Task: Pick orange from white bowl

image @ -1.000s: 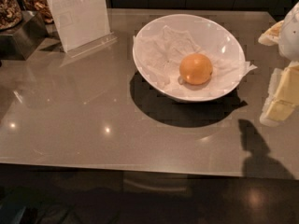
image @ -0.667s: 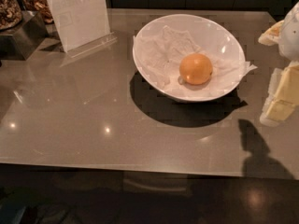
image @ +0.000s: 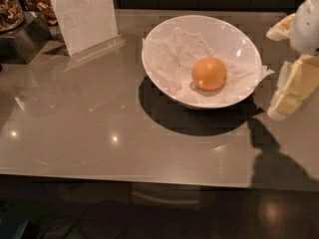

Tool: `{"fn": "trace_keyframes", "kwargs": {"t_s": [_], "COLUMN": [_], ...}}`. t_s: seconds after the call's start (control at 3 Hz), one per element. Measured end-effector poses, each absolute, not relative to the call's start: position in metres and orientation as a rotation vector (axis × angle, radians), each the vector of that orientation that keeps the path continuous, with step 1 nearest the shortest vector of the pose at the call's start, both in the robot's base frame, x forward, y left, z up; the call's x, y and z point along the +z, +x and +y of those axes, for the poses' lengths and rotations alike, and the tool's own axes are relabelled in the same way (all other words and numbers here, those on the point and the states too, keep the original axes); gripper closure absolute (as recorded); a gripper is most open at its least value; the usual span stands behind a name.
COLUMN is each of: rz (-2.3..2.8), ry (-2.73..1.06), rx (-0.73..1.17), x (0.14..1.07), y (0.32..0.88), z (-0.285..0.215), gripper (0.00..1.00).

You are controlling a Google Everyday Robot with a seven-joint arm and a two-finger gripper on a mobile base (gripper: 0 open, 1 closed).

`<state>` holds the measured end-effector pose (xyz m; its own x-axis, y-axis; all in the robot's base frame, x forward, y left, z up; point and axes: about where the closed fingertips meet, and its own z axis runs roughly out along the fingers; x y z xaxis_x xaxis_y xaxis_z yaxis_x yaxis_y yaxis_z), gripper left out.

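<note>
The orange (image: 209,73) lies on crumpled white paper inside the white bowl (image: 164,34), right of the bowl's centre. The bowl stands on the grey table, towards the back. My gripper (image: 274,73) is at the right edge of the view, just right of the bowl's rim and above the table. Its two cream fingers (image: 294,88) are spread apart and hold nothing. It does not touch the bowl or the orange.
A clear acrylic sign stand (image: 84,16) stands at the back left of the grey table (image: 99,128). Containers of snacks (image: 10,9) sit at the far left corner. The table's front edge runs along the bottom of the view.
</note>
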<state>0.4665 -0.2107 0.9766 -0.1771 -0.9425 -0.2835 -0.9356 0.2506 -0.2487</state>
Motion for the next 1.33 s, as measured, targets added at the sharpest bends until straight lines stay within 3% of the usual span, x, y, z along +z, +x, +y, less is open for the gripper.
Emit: {"fn": "trace_keyframes", "kwargs": {"t_s": [1.0,1.33], "rz": [2.066,2.064], "ry": [-1.693,-1.690], "rx": [0.287,0.292], "x": [0.939,0.937], "y": [0.551,0.554], "z": [-0.194,-0.194], "gripper": [0.00,0.00]}}
